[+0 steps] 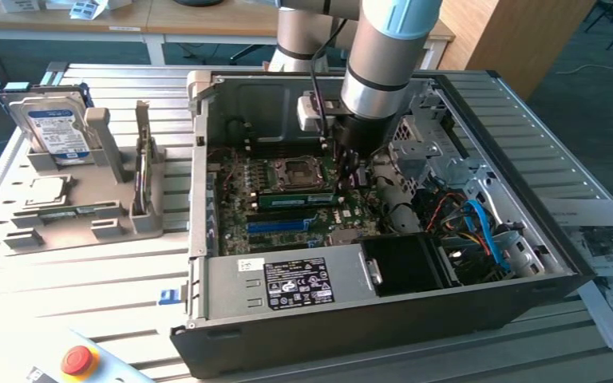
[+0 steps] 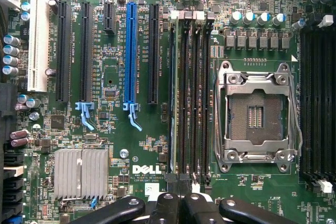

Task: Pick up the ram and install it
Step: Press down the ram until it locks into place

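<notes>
Fingers [image 2: 181, 203] clenched, poised right over the ram [image 1: 294, 194], which already sits on edge in its slot [image 2: 175, 98] beside the CPU socket [image 2: 255, 116]. Seating it well probably calls for a straight, even push along its top edge, keeping it square until the end clips [image 2: 176, 16] catch

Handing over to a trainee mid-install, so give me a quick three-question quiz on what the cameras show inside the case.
1. True or false: the processor socket holds a chip.
2. The gripper hangs over: A the hard drive, B the memory slots, C the power supply.
3. Fill in: between the black ones stands one expansion slot coloured ___.
Key: 1 false; 2 B; 3 blue.
</notes>
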Robot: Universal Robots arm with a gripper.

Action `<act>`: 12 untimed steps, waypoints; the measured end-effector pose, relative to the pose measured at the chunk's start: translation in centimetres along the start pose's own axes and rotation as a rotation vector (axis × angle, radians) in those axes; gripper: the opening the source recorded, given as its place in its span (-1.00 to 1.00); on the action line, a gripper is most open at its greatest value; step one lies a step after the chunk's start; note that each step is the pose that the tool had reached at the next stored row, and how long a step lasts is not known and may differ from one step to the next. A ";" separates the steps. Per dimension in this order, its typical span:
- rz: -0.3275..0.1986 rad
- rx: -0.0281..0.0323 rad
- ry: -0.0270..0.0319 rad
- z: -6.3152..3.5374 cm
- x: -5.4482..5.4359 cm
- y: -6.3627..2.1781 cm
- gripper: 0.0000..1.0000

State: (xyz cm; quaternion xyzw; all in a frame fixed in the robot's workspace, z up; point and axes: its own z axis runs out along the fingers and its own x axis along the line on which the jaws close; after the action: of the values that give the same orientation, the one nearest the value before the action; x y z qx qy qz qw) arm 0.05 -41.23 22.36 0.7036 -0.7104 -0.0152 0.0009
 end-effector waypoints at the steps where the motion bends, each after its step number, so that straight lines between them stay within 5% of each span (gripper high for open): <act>1: 0.000 0.0000 0.0000 0.00 0.0 0.00 -0.80; 12: 0.000 0.0000 0.0000 0.07 0.0 0.00 -0.80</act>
State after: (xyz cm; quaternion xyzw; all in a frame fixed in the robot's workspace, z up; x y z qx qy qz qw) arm 0.05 -41.23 22.29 0.7036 -0.7104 -0.0152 0.0009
